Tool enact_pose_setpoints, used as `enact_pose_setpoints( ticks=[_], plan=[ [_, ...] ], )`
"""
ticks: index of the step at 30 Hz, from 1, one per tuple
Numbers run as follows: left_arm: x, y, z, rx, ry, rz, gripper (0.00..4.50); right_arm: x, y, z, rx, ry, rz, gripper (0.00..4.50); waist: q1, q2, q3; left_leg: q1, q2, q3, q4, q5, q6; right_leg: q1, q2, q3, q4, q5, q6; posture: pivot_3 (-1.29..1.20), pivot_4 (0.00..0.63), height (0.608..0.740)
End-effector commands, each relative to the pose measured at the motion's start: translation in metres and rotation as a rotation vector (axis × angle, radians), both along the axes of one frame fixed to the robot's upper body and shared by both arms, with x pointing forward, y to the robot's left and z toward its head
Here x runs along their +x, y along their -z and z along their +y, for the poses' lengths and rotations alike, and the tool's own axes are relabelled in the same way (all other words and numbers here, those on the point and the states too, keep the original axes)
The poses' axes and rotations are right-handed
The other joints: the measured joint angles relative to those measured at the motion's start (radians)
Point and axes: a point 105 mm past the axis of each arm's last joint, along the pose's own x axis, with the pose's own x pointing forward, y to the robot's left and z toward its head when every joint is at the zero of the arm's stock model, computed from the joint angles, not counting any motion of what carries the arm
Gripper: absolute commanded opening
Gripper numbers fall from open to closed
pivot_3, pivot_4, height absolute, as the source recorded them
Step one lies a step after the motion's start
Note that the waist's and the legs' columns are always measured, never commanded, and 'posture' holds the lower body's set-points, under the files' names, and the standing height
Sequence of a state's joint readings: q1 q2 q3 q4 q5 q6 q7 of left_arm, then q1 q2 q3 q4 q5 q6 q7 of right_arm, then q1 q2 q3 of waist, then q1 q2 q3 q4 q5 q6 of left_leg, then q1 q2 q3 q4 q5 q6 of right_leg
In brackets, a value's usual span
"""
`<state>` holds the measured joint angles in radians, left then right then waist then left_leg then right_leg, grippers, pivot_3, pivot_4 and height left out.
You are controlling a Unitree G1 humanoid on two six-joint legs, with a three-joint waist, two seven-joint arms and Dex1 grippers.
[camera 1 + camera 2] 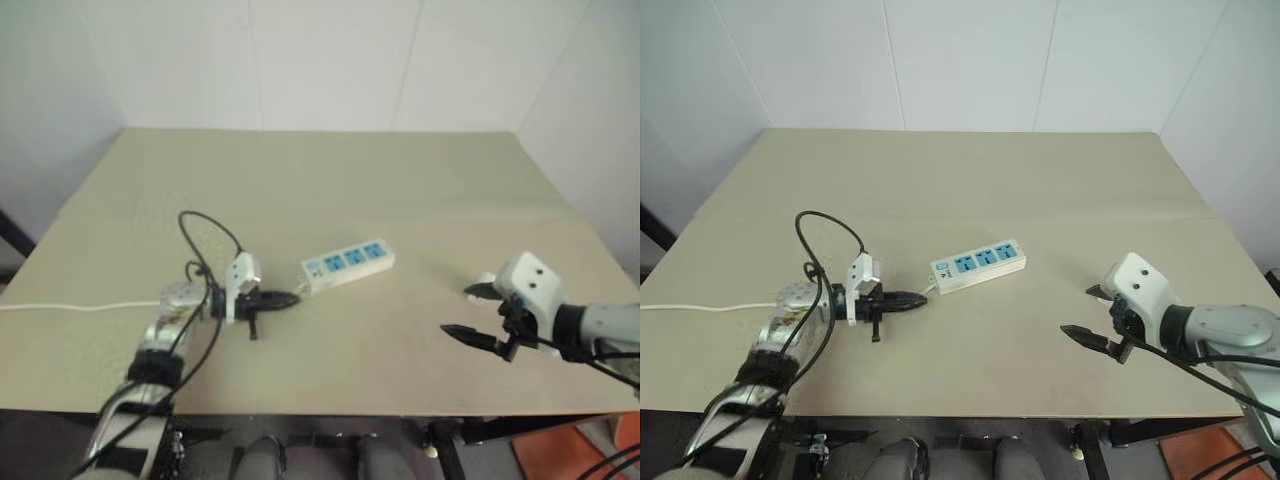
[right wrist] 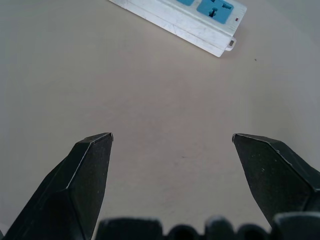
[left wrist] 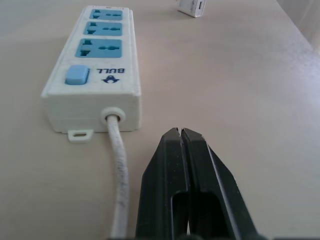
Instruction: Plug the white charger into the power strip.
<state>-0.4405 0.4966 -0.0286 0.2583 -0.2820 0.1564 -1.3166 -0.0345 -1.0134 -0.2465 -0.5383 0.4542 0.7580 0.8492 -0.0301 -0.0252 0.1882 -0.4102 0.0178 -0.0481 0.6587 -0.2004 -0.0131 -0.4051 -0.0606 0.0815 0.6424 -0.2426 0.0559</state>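
My left claw (image 1: 923, 298) is pinched tight on nothing, its tips just beside the cord end of the long white plastic power strip with blue sockets (image 1: 978, 265), which runs away to the far right across the beige counter (image 1: 970, 180). My right claw (image 1: 1087, 318) gapes wide, well apart. I can spot the white charger at the top edge of my left wrist view.

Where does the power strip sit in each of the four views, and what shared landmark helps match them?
Left eye view: power strip at centre, just past the shut left gripper.
Right eye view: the strip at centre, angled on the table.
Left wrist view: upper left, switch end and cord nearest the camera.
Right wrist view: top edge, one end of the strip in frame.
Shared landmark: the blue socket faces.
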Motion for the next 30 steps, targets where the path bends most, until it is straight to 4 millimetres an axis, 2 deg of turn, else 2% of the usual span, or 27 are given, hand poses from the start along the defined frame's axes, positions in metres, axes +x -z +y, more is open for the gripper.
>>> enact_pose_setpoints(
  ticks=[1,4,8,10,14,19,24,28,30],
  plan=[
    [-0.020,-0.024,0.006,-0.027,-0.018,-0.034,0.07,0.002,-0.006,0.004,0.003,-0.022,-0.045,4.50,-0.002,0.000,0.000,0.001,0.000,0.000,0.000,0.000,0.000,0.001,0.000,0.000,0.001,0.000,0.000,0.00,0.150,0.740],
    [-0.036,-0.018,0.014,0.005,-0.058,-0.011,0.07,0.003,-0.003,0.005,0.007,-0.026,-0.041,4.50,-0.004,0.000,0.000,0.003,0.000,0.001,0.000,0.000,0.000,0.002,0.000,0.000,0.000,-0.001,0.000,0.00,0.150,0.740],
    [-0.041,-0.013,0.022,0.004,-0.102,0.003,0.07,0.005,-0.001,0.006,0.006,-0.036,-0.042,4.50,-0.001,0.000,0.000,0.003,0.000,0.001,0.000,0.000,0.000,0.002,-0.001,0.000,0.000,-0.001,0.000,0.00,0.150,0.740],
    [-0.036,-0.016,0.024,-0.005,-0.121,-0.035,0.07,0.007,-0.002,0.006,0.006,-0.041,-0.049,4.50,0.001,0.000,0.000,0.002,-0.001,0.001,0.000,0.000,0.000,0.001,-0.001,0.000,0.000,-0.001,-0.001,0.00,0.150,0.740],
    [-0.008,-0.036,0.024,-0.097,-0.185,-0.116,0.07,0.009,-0.004,0.006,0.006,-0.051,-0.060,4.50,0.011,0.000,0.000,0.002,-0.001,0.001,0.000,0.000,0.000,0.002,0.000,0.000,0.000,-0.001,-0.001,0.00,0.150,0.740],
    [0.015,-0.044,0.017,-0.142,-0.145,-0.233,1.29,0.008,-0.005,0.007,0.003,-0.053,-0.069,4.50,0.016,0.000,0.000,0.001,-0.001,0.001,0.000,0.000,0.000,0.001,0.000,0.000,-0.001,0.000,-0.001,0.00,0.150,0.740],
    [0.036,-0.034,0.006,-0.168,-0.113,-0.307,3.06,0.004,-0.003,0.004,0.000,-0.040,-0.066,4.50,0.016,0.000,0.000,0.000,-0.001,0.001,0.000,0.000,0.000,0.001,0.000,0.000,-0.001,0.000,-0.001,0.00,0.150,0.740],
    [0.049,-0.029,-0.005,-0.205,-0.088,-0.296,4.36,0.003,-0.003,0.004,0.000,-0.034,-0.067,4.50,0.016,0.000,0.000,0.000,-0.002,0.000,0.001,0.000,0.000,0.001,0.000,0.000,-0.001,0.000,0.000,0.00,0.150,0.740],
    [0.055,-0.027,-0.009,-0.214,-0.086,-0.284,4.47,0.001,-0.004,0.004,0.001,-0.029,-0.070,4.50,0.015,-0.001,0.000,0.000,-0.002,0.001,0.001,0.000,0.000,0.001,0.000,0.000,-0.001,0.000,0.000,0.00,0.150,0.740]
  ],
)
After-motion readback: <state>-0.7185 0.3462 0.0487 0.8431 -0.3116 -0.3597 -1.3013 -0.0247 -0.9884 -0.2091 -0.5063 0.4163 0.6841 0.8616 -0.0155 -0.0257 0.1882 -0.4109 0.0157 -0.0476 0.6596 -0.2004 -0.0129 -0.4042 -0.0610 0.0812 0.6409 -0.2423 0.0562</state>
